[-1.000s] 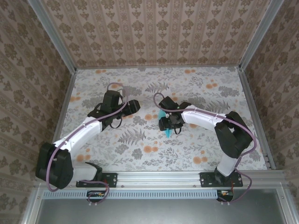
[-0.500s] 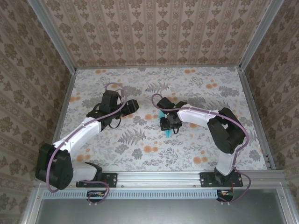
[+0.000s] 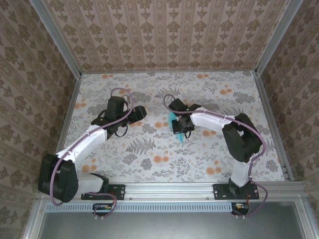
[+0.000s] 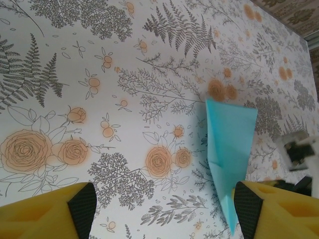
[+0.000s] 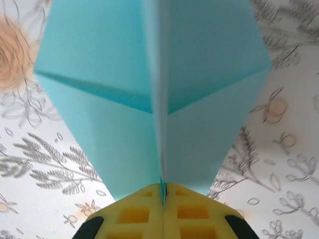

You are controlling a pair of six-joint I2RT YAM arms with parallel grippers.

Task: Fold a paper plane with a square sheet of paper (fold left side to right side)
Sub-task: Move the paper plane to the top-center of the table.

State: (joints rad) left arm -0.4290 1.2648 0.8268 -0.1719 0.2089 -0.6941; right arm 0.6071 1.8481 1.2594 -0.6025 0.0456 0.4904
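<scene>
The cyan-blue paper, folded into a narrow pointed paper plane (image 3: 179,136), is at the middle of the floral table. My right gripper (image 3: 180,128) is shut on it. In the right wrist view the yellow pads (image 5: 134,214) pinch the paper plane's (image 5: 104,94) upright centre crease, and its two wings spread out to either side. My left gripper (image 3: 141,112) hovers to the left, apart from the paper. In the left wrist view that gripper (image 4: 164,209) is open over bare table, and the paper plane (image 4: 227,144) lies beside its right fingertip (image 4: 249,199).
The floral tabletop (image 3: 149,154) is boxed in by patterned walls with metal rails (image 3: 70,114) at the left, right and back. Part of the right arm (image 4: 299,149) shows at the right edge of the left wrist view.
My right gripper has shifted slightly towards the back with the paper plane in it. The left gripper has drifted a little to the left.
</scene>
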